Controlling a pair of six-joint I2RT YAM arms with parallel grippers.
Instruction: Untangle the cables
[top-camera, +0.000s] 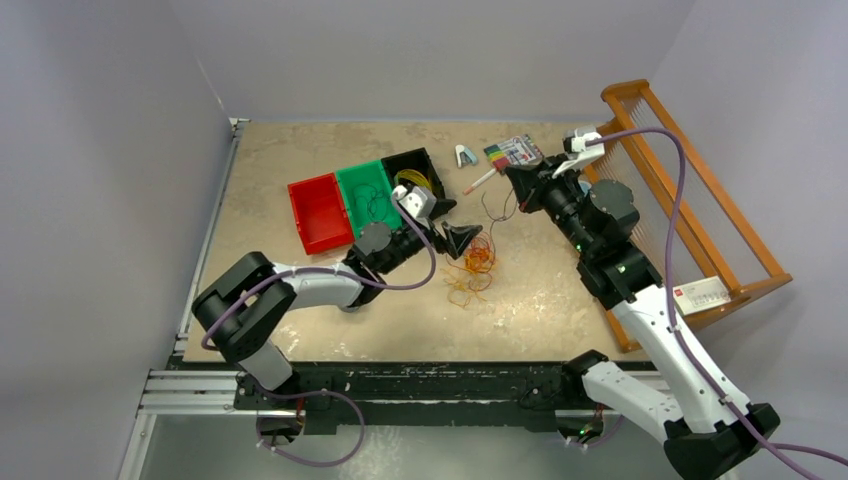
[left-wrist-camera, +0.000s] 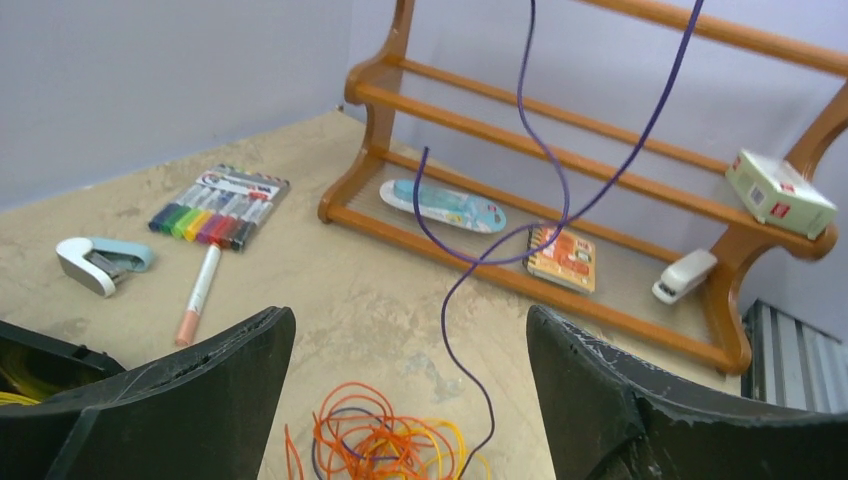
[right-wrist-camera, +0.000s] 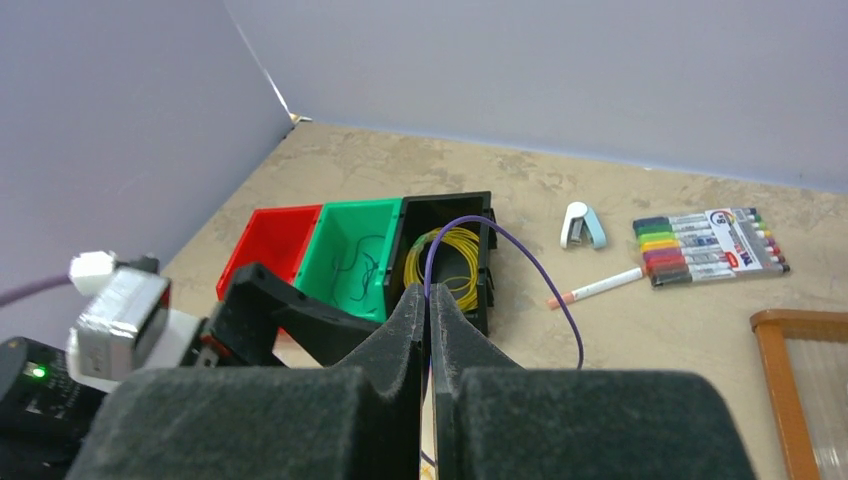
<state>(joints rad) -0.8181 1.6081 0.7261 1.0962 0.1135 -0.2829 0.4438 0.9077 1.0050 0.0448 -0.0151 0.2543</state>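
A tangle of orange and yellow cables (top-camera: 477, 262) lies mid-table. My left gripper (top-camera: 462, 238) hovers just left of it, open and holding nothing. In the left wrist view the tangle (left-wrist-camera: 385, 440) sits low between the spread fingers (left-wrist-camera: 200, 390), with the left gripper (left-wrist-camera: 410, 315) above it. My right gripper (top-camera: 515, 180) is raised behind the tangle, shut on a thin purple cable (top-camera: 497, 213) that hangs down into the tangle. In the right wrist view the right gripper (right-wrist-camera: 428, 292) pinches that purple cable (right-wrist-camera: 540, 270), which arcs out to the right. The purple cable (left-wrist-camera: 455, 330) also loops down through the left wrist view.
Red bin (top-camera: 320, 212), green bin (top-camera: 366, 196) holding a dark cable, and black bin (top-camera: 415, 172) holding a yellow cable stand at the back left. A marker pack (top-camera: 515, 150), a loose pen (top-camera: 480, 181) and a staple remover (top-camera: 465, 155) lie behind. A wooden rack (top-camera: 690, 200) lines the right edge.
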